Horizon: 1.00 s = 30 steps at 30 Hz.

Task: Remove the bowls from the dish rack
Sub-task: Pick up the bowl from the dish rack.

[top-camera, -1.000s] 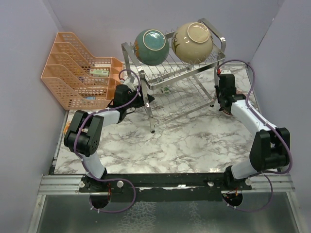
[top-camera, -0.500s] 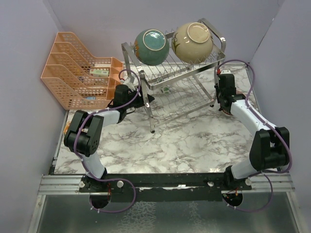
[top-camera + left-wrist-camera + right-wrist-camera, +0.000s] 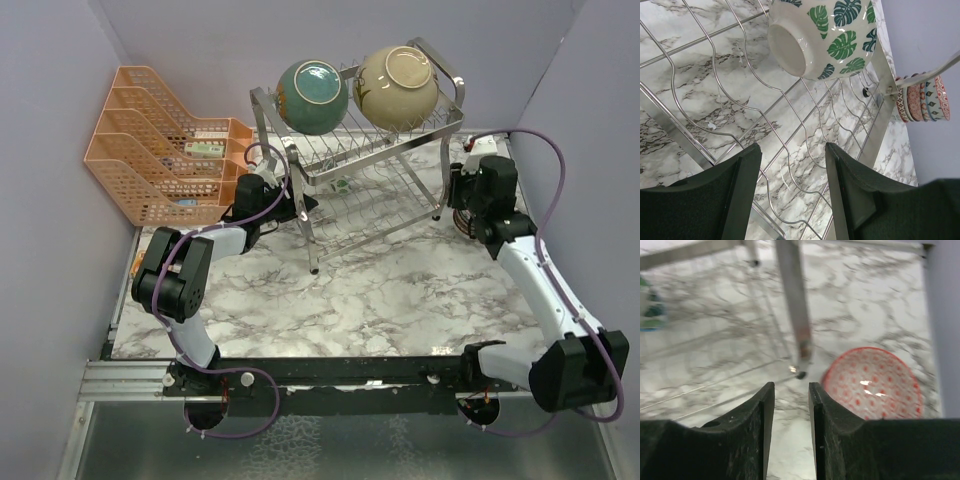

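A teal bowl (image 3: 312, 95) and a cream bowl (image 3: 397, 85) stand on edge on the top tier of the silver dish rack (image 3: 390, 150). A white bowl with green leaves (image 3: 822, 37) lies tilted on the lower tier wires; it also shows in the top view (image 3: 340, 184). My left gripper (image 3: 792, 150) is open and empty over the lower tier, short of that bowl; in the top view it (image 3: 298, 208) sits at the rack's left side. My right gripper (image 3: 791, 390) is open and empty, above the table beside the rack's right leg (image 3: 795, 305). A red dotted small bowl (image 3: 872, 382) lies just right of it.
An orange mesh organizer (image 3: 160, 150) stands at the back left. A stack of small patterned bowls (image 3: 922, 97) sits on the table beyond the rack, against the right wall. Purple walls close in on both sides. Marble table (image 3: 370, 290) lies in front of the rack.
My right arm has swung its elbow out to the right and its wrist has shifted right and up beside the rack's leg. The left arm has not moved.
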Available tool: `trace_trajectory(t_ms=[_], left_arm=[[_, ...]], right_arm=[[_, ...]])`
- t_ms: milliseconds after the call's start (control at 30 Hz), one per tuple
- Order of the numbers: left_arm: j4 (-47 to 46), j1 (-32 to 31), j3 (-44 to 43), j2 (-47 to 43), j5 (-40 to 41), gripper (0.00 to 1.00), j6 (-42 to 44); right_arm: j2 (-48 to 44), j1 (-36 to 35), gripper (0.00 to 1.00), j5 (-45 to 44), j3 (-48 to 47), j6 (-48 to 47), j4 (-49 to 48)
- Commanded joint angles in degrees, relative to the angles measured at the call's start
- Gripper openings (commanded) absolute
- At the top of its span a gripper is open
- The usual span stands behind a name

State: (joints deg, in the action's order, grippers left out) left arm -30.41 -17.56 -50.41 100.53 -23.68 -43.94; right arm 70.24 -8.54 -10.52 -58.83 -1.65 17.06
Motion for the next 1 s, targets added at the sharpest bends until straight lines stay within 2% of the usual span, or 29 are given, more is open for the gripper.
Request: trace_trajectory(t_ms=[0, 167, 267, 467, 567, 967], left_arm=[[5.6, 0.4, 1.6, 2.6, -0.8, 0.58, 1.8], [5.8, 0.4, 1.7, 2.4, -0.8, 0.58, 1.9], [5.9, 0.4, 1.9, 2.1, -0.7, 0.58, 2.1], [5.2, 0.4, 1.9, 2.9, -1.6, 0.58, 1.7], [4.9, 0.4, 1.9, 3.0, -2.0, 0.58, 1.4], [5.0, 0.3, 1.9, 3.6, -1.6, 0.58, 1.5]], right_arm=[[-5.0, 0.1, 0.34, 25.0, 7.0, 9.3, -8.5], [-4.9, 0.0, 0.34, 43.2, 16.8, 25.3, -26.6], [-3.3, 0.0, 0.34, 47.8, 21.7, 34.3, -38.3], [2.9, -0.3, 0.34, 50.6, 25.9, 48.5, -57.3], [7.5, -1.4, 0.34, 50.1, 25.1, 50.3, -61.3], [24.2, -7.3, 0.34, 46.9, 14.2, 48.5, -65.0]])
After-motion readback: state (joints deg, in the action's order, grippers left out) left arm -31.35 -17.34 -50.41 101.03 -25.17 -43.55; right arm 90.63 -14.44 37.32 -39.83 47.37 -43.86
